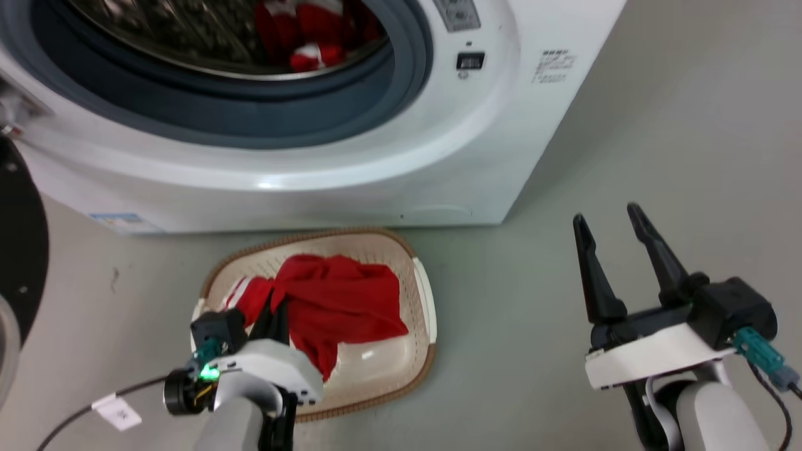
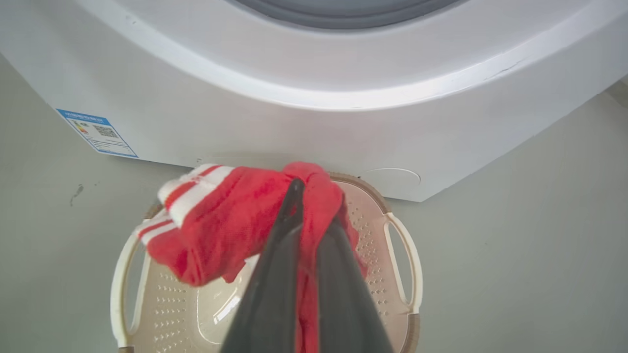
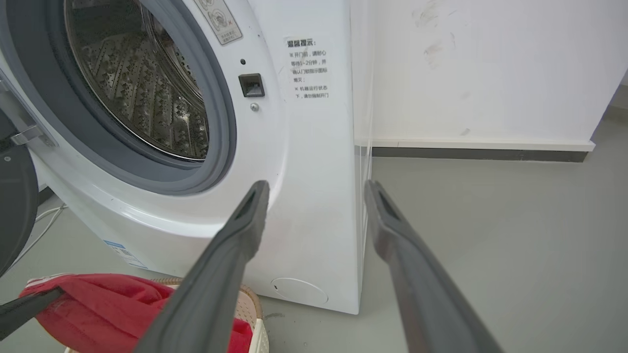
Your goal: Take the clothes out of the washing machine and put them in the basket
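Note:
The washing machine (image 1: pixel 376 169) stands with its porthole uncovered, and red clothes (image 1: pixel 307 31) with white patches lie in its drum. On the floor in front of it sits the cream basket (image 1: pixel 426 294). My left gripper (image 1: pixel 276 304) is over the basket, shut on a red garment (image 1: pixel 341 300). In the left wrist view the fingers (image 2: pixel 289 230) pinch the garment (image 2: pixel 221 225), whose white-striped end hangs above the basket (image 2: pixel 409 255) floor. My right gripper (image 1: pixel 608 216) stands open over bare floor to the basket's right, nothing between its fingers (image 3: pixel 245 230).
The machine's black-framed door (image 1: pixel 19 250) hangs swung out at the far left. A cable with a white tag (image 1: pixel 116 410) hangs above the floor from my left gripper. Grey floor stretches to the right, up to a white wall (image 3: pixel 490 73).

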Tool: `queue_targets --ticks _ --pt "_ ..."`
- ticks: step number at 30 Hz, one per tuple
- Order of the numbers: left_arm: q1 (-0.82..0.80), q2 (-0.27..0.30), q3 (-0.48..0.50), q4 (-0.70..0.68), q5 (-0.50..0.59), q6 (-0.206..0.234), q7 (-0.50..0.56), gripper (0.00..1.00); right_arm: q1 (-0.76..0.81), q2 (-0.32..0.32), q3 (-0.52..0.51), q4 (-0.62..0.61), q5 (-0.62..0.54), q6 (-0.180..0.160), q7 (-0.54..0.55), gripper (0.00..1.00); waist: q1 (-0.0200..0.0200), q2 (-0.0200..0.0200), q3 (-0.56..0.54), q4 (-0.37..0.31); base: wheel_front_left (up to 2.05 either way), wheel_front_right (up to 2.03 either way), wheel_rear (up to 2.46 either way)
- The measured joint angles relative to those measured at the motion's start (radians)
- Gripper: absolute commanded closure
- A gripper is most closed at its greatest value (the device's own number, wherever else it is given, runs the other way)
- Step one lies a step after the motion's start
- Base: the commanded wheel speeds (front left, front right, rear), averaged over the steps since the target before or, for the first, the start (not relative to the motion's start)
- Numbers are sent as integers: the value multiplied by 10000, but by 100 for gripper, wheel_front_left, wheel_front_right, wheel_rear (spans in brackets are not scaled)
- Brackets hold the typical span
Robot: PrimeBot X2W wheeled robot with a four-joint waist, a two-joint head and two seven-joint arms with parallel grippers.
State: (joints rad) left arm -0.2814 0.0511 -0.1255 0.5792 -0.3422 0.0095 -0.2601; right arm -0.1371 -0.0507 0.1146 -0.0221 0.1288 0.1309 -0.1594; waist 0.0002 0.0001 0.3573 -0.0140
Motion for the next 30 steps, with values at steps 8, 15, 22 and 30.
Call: queue_targets --ticks 8,15,22,30 --pt "-1282 -6 -79 1996 -525 280 -17 100 -752 0 163 161 36 0 -270 0 0 0 1605 -187 0 0 0" --pt "-1553 -6 148 3887 -1321 453 -29 100 -1068 0 330 487 36 0 -504 0 0 0 2366 -471 0 0 0" --pt "-1437 -8 330 4073 -1453 606 -29 0 -1079 -13 274 970 -33 0 -604 0 -1 0 1831 -391 0 0 0" --pt "-287 -6 911 2824 -811 420 -29 0 -448 -12 196 1319 -238 0 -512 0 -2 0 364 -298 0 0 0"
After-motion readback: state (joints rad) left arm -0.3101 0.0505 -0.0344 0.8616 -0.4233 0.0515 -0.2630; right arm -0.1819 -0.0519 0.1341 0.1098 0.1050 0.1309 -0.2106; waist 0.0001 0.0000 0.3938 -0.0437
